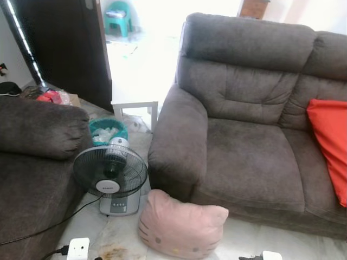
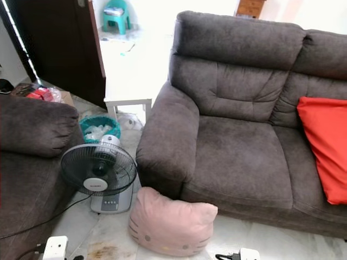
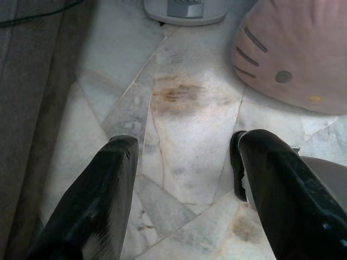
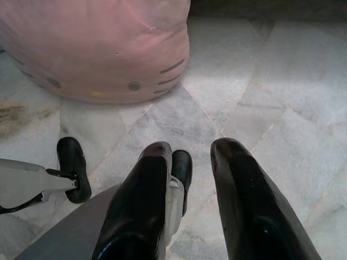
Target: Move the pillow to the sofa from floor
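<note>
Overexposed daylight floods the doorway [image 1: 142, 49]; elsewhere soft, sharp, evenly lit

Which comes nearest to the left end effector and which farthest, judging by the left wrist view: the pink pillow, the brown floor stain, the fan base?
1. Brown stain: on the marble floor just ahead of the open left end effector.
2. Pink pillow: farther on, off to one side, lying on the floor.
3. Fan base: farthest, beyond the stain.

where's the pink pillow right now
The pink pillow lies on the marble floor at the front corner of the grey sofa, below its armrest, with the table fan just to its left.
</note>
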`<state>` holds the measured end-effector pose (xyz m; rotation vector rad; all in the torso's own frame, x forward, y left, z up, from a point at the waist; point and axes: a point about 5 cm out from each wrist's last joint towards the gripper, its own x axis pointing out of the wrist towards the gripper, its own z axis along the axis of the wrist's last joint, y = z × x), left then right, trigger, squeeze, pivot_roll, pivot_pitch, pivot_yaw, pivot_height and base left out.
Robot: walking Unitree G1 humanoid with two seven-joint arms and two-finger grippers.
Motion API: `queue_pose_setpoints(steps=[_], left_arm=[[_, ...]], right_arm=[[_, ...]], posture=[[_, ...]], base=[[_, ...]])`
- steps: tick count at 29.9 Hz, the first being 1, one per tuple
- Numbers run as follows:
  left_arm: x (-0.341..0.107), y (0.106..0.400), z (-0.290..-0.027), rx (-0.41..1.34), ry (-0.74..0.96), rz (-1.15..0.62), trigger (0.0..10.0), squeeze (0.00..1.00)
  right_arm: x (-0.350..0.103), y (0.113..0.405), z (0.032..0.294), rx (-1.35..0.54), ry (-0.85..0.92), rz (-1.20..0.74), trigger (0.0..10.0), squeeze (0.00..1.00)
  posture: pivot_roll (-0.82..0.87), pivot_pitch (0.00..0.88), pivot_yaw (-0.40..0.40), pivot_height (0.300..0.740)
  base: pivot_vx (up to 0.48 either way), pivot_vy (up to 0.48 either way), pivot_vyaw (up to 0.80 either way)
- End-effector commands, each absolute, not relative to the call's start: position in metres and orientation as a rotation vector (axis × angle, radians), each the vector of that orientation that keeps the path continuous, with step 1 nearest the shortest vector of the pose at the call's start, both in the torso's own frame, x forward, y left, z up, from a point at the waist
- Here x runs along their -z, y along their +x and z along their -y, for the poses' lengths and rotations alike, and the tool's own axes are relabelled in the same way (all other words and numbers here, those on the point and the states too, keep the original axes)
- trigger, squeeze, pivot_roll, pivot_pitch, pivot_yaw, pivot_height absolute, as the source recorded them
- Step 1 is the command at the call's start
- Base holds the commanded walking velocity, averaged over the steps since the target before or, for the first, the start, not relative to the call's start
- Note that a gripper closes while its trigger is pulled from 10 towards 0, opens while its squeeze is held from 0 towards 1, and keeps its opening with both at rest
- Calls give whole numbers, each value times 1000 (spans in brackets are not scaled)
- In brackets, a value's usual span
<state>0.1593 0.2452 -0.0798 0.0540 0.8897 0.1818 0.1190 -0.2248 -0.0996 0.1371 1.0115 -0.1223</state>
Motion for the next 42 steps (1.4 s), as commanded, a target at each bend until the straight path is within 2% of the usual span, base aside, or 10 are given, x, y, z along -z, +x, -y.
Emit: queue_pose_setpoints(steps=[1,9,26,42], left_arm=[[82,156,-244,-179,58,-904,10000,0],[82,156,-244,-184,50,-903,10000,0],[82,156,-245,-183,51,-905,10000,0],[81,156,-244,-176,40,-892,10000,0]], right_arm=[[100,117,227,129,138,-1017,10000,0],[100,117,227,130,139,-1016,10000,0],[100,117,226,128,138,-1018,10000,0],[100,117,226,128,140,-1017,10000,0]], posture=[[67,25,-56,740],[66,25,-56,740],[67,26,-55,740],[67,24,-53,740]], base=[[0,0,0],[0,75,0],[0,447,0],[0,0,0]])
